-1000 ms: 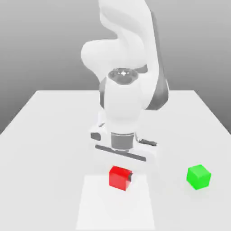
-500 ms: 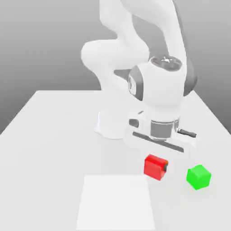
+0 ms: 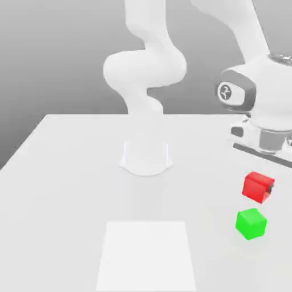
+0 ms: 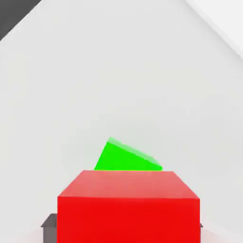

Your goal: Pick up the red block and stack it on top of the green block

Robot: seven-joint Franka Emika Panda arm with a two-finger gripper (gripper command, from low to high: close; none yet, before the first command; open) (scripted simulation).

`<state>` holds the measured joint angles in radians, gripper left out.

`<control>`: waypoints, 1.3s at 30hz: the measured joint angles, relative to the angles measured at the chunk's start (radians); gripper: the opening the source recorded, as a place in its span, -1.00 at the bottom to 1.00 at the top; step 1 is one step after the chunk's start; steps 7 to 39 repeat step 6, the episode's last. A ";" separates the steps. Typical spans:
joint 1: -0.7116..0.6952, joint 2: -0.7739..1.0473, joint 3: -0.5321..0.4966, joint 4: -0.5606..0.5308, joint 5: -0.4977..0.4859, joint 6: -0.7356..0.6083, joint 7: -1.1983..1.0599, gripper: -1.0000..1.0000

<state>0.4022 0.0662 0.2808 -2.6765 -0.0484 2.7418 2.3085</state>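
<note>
- Exterior view: we see the gripper (image 3: 263,183) clamped on the red block (image 3: 258,187), which hangs clear of the table (image 3: 68,182) at the exterior view's right, under the white arm (image 3: 268,97).
- Exterior view: the green block (image 3: 251,223) rests on the table just below the red block in this picture, apart from it, with a visible gap between the two. The red block appears a touch toward the exterior view's right of the green one, so we judge the hand is near the stacking spot but not yet squarely over it.
- Exterior view: the table around the green block is smooth and pale; a lighter square patch (image 3: 147,255) lies well apart toward the exterior view's left, and the arm's base (image 3: 145,157) stands farther back, so neither crowds the descent.
- Hand view: we look past the red block (image 4: 128,206), held close to the camera with a dark finger (image 4: 49,222) against its side. The green block (image 4: 124,156) peeks out beyond the red block's far edge, turned at an angle so one corner points away.
- Hand view: since the green block lies beyond the red one and not hidden under it, we judge a short shift that way is needed before lowering, and the cubes' faces look unaligned. The surrounding surface is plain and flat.
</note>
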 joint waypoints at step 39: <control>0.022 0.097 -0.041 0.006 -0.078 0.088 0.059 1.00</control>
